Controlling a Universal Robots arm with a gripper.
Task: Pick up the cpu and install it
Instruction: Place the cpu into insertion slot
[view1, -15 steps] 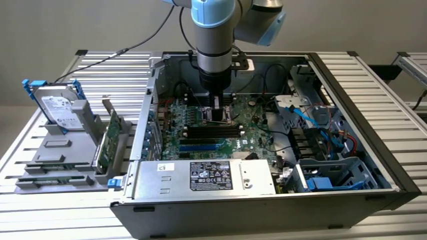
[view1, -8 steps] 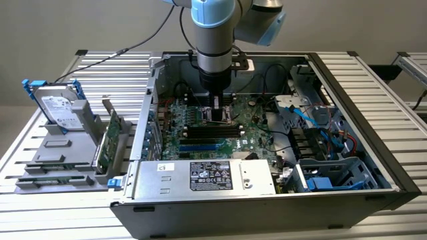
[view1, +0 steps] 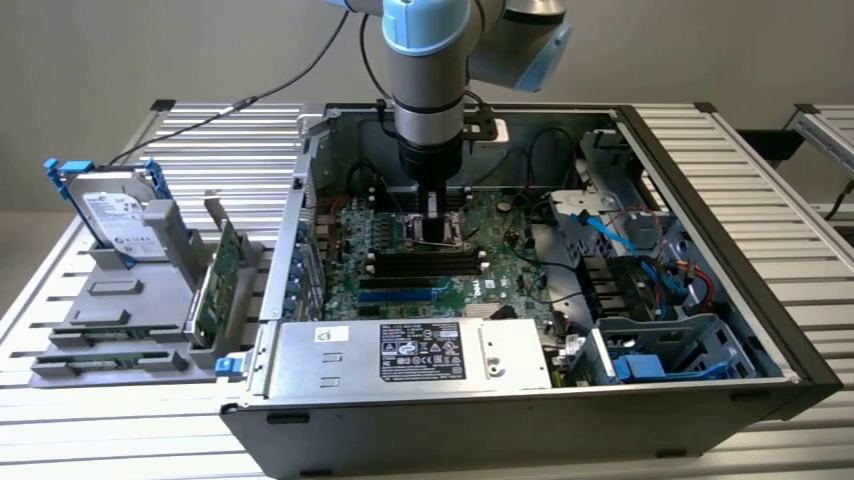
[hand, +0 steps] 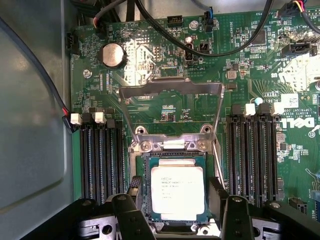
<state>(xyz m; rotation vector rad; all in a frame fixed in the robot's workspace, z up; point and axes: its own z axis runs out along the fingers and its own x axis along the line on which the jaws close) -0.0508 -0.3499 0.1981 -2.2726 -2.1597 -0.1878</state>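
Though wide apart, pincer (hand: 176, 201) astride cpu (hand: 177, 189), edges clear.

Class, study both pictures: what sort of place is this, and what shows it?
Likely a robotics lab bench for computer assembly: a robot arm reaches into an open computer case on a slatted metal table, with a hard drive racked beside it.

Robotics lab: arm (view1: 430, 90), opened computer case (view1: 534, 440).
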